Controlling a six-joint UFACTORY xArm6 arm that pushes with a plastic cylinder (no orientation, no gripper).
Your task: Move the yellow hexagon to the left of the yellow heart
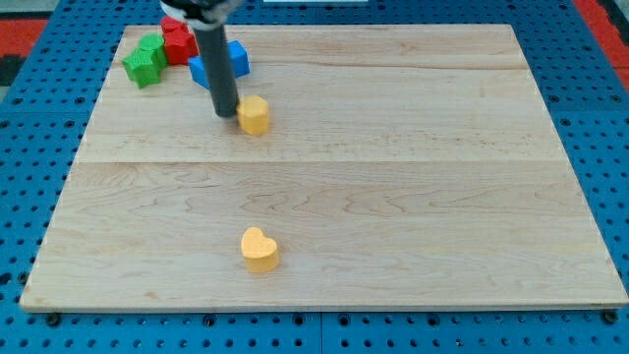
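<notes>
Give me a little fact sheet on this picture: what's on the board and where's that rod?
tip: touching the yellow hexagon's left side
yellow hexagon: upper left of the board
yellow heart: near the view's bottom, far below the hexagon
blue block: behind the rod
red block: top left corner
green block: left of the red one
board: pale wood

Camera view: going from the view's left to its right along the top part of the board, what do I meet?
Green block → red block → blue block, partly behind the rod → my tip → yellow hexagon, right beside my tip.
</notes>
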